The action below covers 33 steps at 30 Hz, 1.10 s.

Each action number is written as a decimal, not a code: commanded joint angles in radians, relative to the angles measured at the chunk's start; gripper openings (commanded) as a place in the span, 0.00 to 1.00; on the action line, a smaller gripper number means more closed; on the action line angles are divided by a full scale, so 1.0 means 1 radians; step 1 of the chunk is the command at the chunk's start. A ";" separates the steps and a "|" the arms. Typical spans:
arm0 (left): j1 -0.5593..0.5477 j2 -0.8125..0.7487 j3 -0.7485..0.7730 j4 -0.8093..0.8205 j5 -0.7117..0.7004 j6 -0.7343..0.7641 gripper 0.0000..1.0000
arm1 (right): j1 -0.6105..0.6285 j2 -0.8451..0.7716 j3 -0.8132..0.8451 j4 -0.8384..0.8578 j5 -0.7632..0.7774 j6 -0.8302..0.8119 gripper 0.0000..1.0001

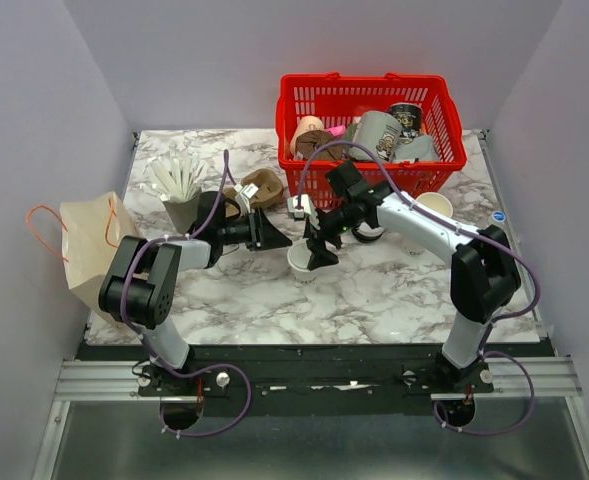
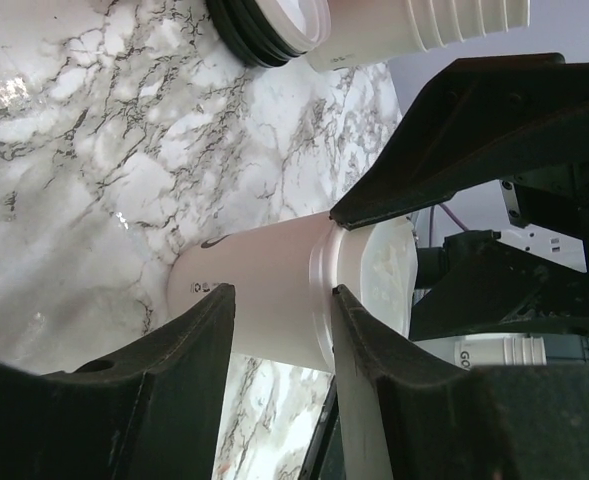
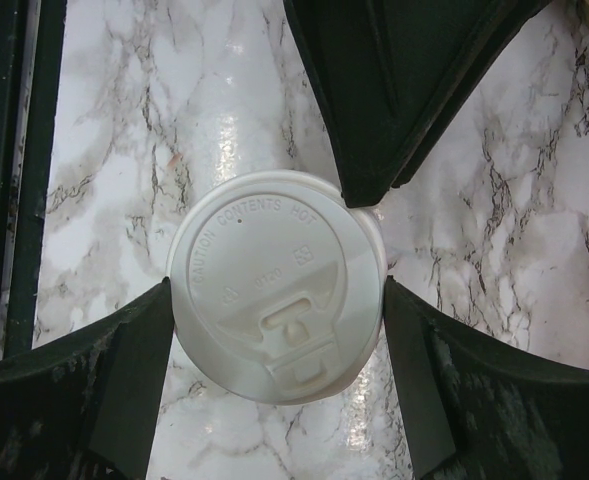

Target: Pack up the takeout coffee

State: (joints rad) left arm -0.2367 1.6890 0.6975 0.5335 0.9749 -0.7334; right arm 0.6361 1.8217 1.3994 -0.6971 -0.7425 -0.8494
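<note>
Here we are at the middle of the white marble-patterned worktop, where the small white paper coffee cup stands upright with both arms closed in on it. From above, the right gripper reaches at a slant to the round white plastic lid, its two dark fingers spread wide to either side of the rim. They sit so tight to that rim that it is hard to say whether they pinch it or only bracket it. The left gripper comes in low from the left side, jaws partly apart, and the cup's side wall shows across the gap just beyond its tips. Over at the worktop's left edge leans the brown paper bag with orange handles, well apart from the cup. The red plastic basket sits in the far right corner.
</note>
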 commanded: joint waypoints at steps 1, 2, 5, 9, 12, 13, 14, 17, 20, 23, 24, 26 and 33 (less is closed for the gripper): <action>-0.001 0.107 -0.012 -0.194 -0.205 0.106 0.45 | 0.036 0.185 -0.099 -0.154 0.230 -0.048 0.68; -0.003 0.116 0.002 -0.232 -0.222 0.117 0.45 | 0.036 0.189 -0.097 -0.159 0.232 -0.048 0.68; -0.006 0.138 0.022 -0.292 -0.248 0.157 0.43 | 0.036 0.195 -0.099 -0.150 0.239 -0.030 0.68; -0.009 0.138 0.008 -0.279 -0.245 0.167 0.42 | 0.045 0.171 -0.148 -0.076 0.297 0.026 0.66; -0.013 0.124 -0.003 -0.247 -0.235 0.167 0.42 | 0.059 0.168 -0.160 -0.055 0.319 0.032 0.66; -0.013 0.115 -0.009 -0.228 -0.225 0.166 0.42 | 0.059 0.174 -0.152 -0.059 0.319 0.035 0.66; -0.013 0.104 -0.019 -0.201 -0.225 0.161 0.42 | 0.059 0.175 -0.148 -0.070 0.316 0.033 0.67; -0.013 0.055 -0.016 -0.225 -0.232 0.167 0.45 | 0.060 0.166 -0.152 -0.071 0.305 0.020 0.69; -0.013 -0.029 0.006 -0.332 -0.286 0.232 0.52 | 0.059 0.153 -0.160 -0.068 0.295 0.013 0.73; -0.012 -0.107 0.039 -0.427 -0.314 0.298 0.57 | 0.048 0.149 -0.151 -0.064 0.281 0.032 0.77; -0.012 -0.136 0.046 -0.446 -0.318 0.311 0.58 | 0.045 0.152 -0.145 -0.064 0.273 0.039 0.78; -0.010 -0.159 0.059 -0.472 -0.312 0.336 0.59 | 0.022 0.163 -0.114 -0.073 0.262 0.061 0.80; -0.009 -0.224 0.071 -0.440 -0.220 0.350 0.63 | -0.046 0.179 -0.037 -0.116 0.169 0.099 0.89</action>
State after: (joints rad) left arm -0.2443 1.5032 0.7559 0.1043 0.7017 -0.4183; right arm 0.6128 1.8656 1.4189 -0.6830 -0.8032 -0.7029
